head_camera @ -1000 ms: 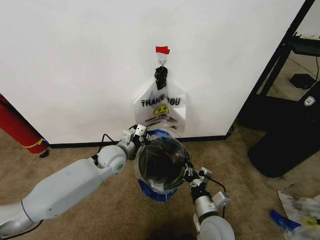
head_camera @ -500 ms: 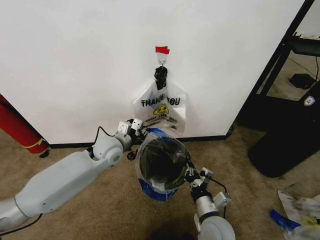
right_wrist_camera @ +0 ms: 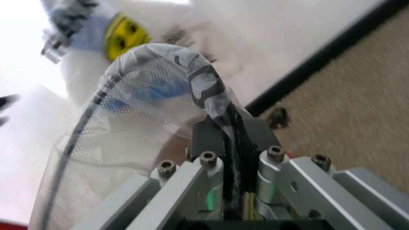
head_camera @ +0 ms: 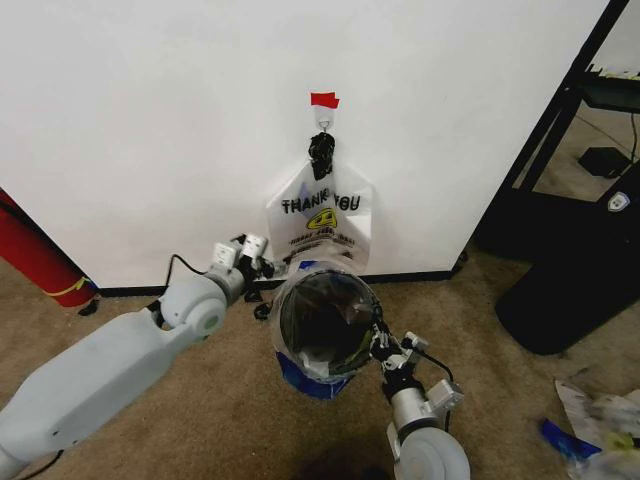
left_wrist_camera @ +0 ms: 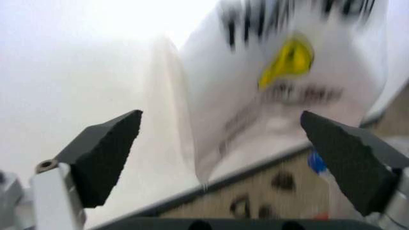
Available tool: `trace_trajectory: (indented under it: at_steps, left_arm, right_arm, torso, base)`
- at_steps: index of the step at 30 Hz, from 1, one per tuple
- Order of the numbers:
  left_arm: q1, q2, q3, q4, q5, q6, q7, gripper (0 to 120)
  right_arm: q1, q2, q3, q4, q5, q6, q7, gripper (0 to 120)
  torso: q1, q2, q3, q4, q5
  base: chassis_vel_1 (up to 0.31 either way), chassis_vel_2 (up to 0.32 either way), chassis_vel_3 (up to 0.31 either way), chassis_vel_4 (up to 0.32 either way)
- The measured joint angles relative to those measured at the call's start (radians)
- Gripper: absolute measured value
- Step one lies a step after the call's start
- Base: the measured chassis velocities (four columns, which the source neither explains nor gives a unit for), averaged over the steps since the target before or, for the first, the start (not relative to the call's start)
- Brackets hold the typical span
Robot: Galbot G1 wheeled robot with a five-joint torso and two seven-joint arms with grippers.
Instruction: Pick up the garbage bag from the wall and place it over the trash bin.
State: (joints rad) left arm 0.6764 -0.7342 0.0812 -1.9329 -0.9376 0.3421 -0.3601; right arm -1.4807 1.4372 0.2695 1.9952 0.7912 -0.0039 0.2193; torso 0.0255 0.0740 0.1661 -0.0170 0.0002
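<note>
The garbage bag (head_camera: 303, 377), clear plastic with blue parts, is draped over the round black trash bin (head_camera: 322, 318) standing on the carpet below the wall (head_camera: 150, 130). My right gripper (head_camera: 377, 341) is shut on the bag's plastic at the bin's near-right rim. In the right wrist view the right gripper (right_wrist_camera: 229, 128) pinches the film of the garbage bag (right_wrist_camera: 191, 72) against the mesh of the trash bin (right_wrist_camera: 96, 112). My left gripper (head_camera: 262, 266) hangs open just left of the bin, near the baseboard. In the left wrist view the left gripper (left_wrist_camera: 223, 158) has its jaws wide apart with nothing between them.
A second printed bag (head_camera: 320, 215) without blue hangs from the hook under red tape (head_camera: 324, 100). A red cylinder (head_camera: 35, 255) leans at the left. A dark shelf unit and a large black object (head_camera: 570, 290) stand at the right, and litter (head_camera: 600, 420) lies on the carpet.
My left gripper has pulled back to the left, away from the bin's rim, and the arm has swung outward. The right gripper has stayed clamped on the bag at the rim.
</note>
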Motion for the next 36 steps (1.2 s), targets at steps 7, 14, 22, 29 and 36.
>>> trace_trajectory:
  at_steps: [7, 14, 22, 29, 36]
  left_arm:
    - [0.297, -0.019, -0.177, -0.154, 0.099, -0.18, 0.014, 100]
    - [0.485, -0.059, -0.174, -0.152, 0.126, -0.318, 0.058, 100]
    - [0.571, -0.09, -0.185, -0.133, 0.183, -0.388, 0.053, 100]
    - [0.592, -0.13, -0.204, -0.129, 0.256, -0.438, 0.033, 100]
    - [0.609, -0.208, -0.284, -0.132, 0.323, -0.441, -0.009, 100]
  right_arm:
    - [0.027, 0.02, 0.044, 0.01, 0.103, -0.03, 0.074, 1]
    - [0.051, 0.05, 0.121, 0.046, 0.234, -0.107, 0.205, 1]
    - [0.06, 0.05, 0.118, 0.04, 0.256, -0.173, 0.239, 1]
    - [0.064, 0.057, 0.118, 0.021, 0.258, -0.219, 0.246, 1]
    - [0.084, 0.062, 0.12, -0.009, 0.24, -0.267, 0.233, 1]
  torso:
    - [0.0, 0.0, 0.0, 0.0003, 0.0]
    - [0.0, 0.0, 0.0, 0.0, -0.0003]
    - [0.0, 0.0, 0.0, 0.0002, -0.0004]
    - [0.0, 0.0, 0.0, 0.0002, 0.0004]
    - [0.0, 0.0, 0.0, -0.0009, 0.0]
  base:
    - [0.0, 0.0, 0.0, 0.0]
    - [0.0, 0.0, 0.0, 0.0]
    - [0.0, 0.0, 0.0, 0.0]
    - [0.0, 0.0, 0.0, 0.0]
    - [0.0, 0.0, 0.0, 0.0]
